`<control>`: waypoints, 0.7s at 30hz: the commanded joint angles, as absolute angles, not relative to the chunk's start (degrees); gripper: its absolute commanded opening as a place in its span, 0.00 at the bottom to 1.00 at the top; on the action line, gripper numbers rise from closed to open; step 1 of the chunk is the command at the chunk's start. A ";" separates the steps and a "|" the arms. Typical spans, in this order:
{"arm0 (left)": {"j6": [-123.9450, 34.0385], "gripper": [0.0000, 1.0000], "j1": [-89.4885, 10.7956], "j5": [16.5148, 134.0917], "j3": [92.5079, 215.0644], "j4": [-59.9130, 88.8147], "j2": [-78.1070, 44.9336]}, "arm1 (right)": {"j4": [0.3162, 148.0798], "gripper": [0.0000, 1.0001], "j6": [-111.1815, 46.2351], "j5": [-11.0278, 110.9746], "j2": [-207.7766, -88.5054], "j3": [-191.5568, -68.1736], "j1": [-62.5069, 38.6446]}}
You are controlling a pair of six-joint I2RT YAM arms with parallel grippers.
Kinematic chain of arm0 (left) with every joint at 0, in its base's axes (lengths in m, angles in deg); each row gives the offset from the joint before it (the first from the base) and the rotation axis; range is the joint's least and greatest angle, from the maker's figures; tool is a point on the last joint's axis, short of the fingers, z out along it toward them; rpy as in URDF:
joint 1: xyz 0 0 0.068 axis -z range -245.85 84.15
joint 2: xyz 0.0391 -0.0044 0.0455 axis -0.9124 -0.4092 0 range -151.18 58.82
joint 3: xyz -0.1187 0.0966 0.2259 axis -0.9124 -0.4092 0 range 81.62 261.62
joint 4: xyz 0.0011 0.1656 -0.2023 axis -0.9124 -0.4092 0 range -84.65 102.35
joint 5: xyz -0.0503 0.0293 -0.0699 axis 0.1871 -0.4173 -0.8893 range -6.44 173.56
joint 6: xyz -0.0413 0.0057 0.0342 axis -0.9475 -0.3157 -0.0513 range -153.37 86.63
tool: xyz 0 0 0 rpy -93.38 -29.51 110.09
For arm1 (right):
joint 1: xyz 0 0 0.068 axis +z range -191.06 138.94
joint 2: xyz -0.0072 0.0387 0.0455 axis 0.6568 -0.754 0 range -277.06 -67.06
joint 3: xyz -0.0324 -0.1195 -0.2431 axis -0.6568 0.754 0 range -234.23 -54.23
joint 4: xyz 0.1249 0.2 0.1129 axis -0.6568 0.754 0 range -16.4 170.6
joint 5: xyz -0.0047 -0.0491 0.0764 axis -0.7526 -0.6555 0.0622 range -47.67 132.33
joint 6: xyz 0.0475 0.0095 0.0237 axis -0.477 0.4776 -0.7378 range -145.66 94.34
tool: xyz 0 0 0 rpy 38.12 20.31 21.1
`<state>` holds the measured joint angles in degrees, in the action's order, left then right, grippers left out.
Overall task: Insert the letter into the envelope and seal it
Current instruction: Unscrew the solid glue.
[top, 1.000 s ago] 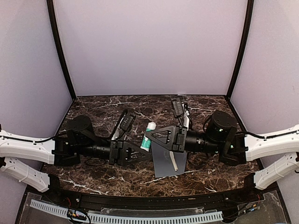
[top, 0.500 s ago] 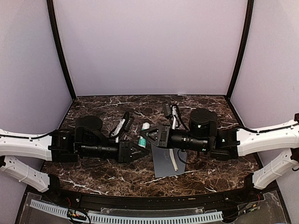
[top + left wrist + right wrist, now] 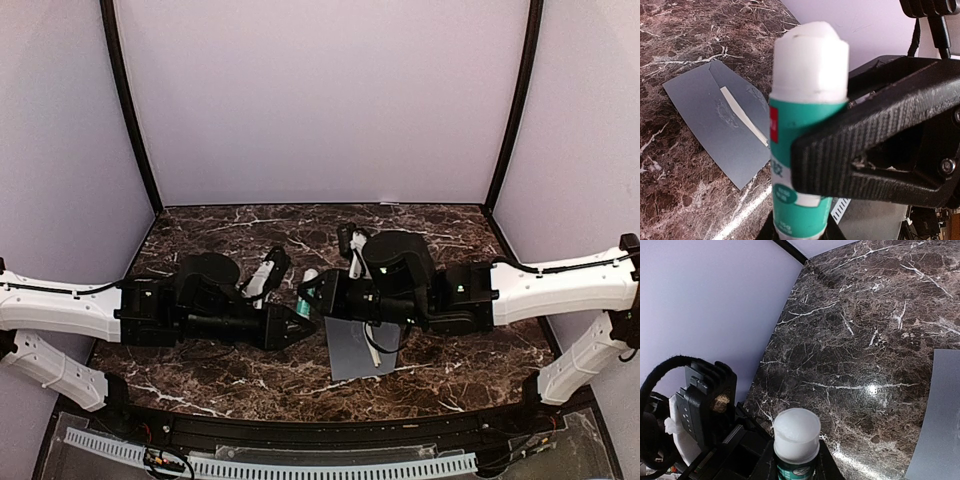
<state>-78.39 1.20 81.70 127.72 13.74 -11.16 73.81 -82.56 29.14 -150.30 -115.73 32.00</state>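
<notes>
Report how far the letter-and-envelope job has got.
Seemingly done: no loose letter is in view, and the envelope lies flat with a white strip showing on it, though what is inside can't be confirmed. In hand: the left gripper and right gripper both clamp the glue stick, its white cap on. Left: uncap it, glue the flap, press it shut.

- Left arm (image 3: pixel 60 312): white shell links at left edge of frame; black motor housings toward centre; thin black cable along the top.
- Right arm (image 3: pixel 560 285): matching white links at right edge; round black housings; small green light.
- Gripper finger (image 3: pixel 880 125): black, triangular, ribbed print layers; silver screw head at lower right.
- Wrist camera module (image 3: pixel 705 395): black, finned; black cable loop at lower left.
</notes>
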 commanded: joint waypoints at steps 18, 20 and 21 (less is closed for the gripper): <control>-78.05 0.00 0.45 66.74 120.78 34.74 -4.56 | 48.73 0.82 -77.16 41.82 -129.78 -96.60 31.92; -77.94 0.00 0.43 63.28 120.54 38.05 -4.33 | 44.15 0.84 -77.62 45.40 -129.11 -94.45 30.96; -78.09 0.00 0.42 60.65 120.46 40.28 -4.34 | 42.05 0.85 -77.68 46.73 -129.03 -93.69 30.67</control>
<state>-79.83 0.52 70.18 121.41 29.69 -6.35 54.45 -77.84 40.46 -130.00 -97.02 32.06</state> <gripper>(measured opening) 0.206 0.837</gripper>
